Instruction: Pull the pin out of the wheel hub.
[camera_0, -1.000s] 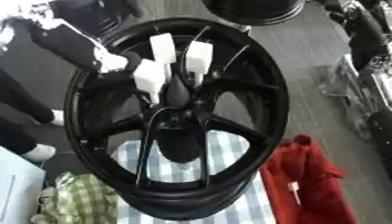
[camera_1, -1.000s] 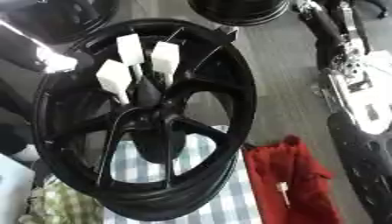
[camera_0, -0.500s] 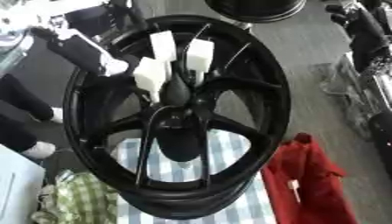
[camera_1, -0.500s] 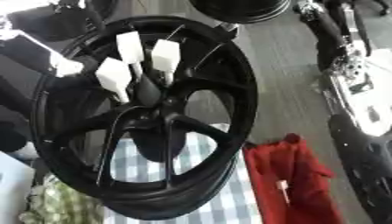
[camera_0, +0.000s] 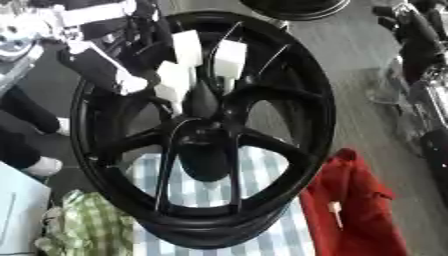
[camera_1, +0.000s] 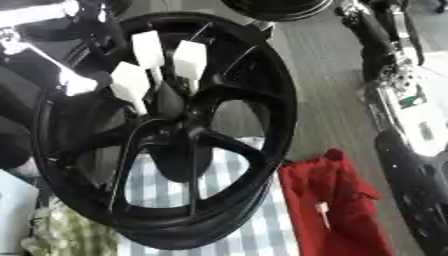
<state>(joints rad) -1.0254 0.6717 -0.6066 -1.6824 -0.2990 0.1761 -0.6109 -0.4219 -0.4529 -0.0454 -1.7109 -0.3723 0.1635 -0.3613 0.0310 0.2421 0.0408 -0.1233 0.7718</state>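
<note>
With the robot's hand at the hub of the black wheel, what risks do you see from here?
1. The large black spoked wheel looks tilted on the checked cloth; pulling may tip or slide it.
2. The left hand, with white pads, works between narrow spokes; its fingers could catch there.
3. The pin itself is visible, but the hand may close beside it.

A black wheel (camera_0: 210, 140) stands here, with three white-headed pins in it. One red cloth (camera_1: 337, 200) and one green checked cloth (camera_0: 83, 227) lie around it, and one blue-and-white checked cloth lies under it.
</note>
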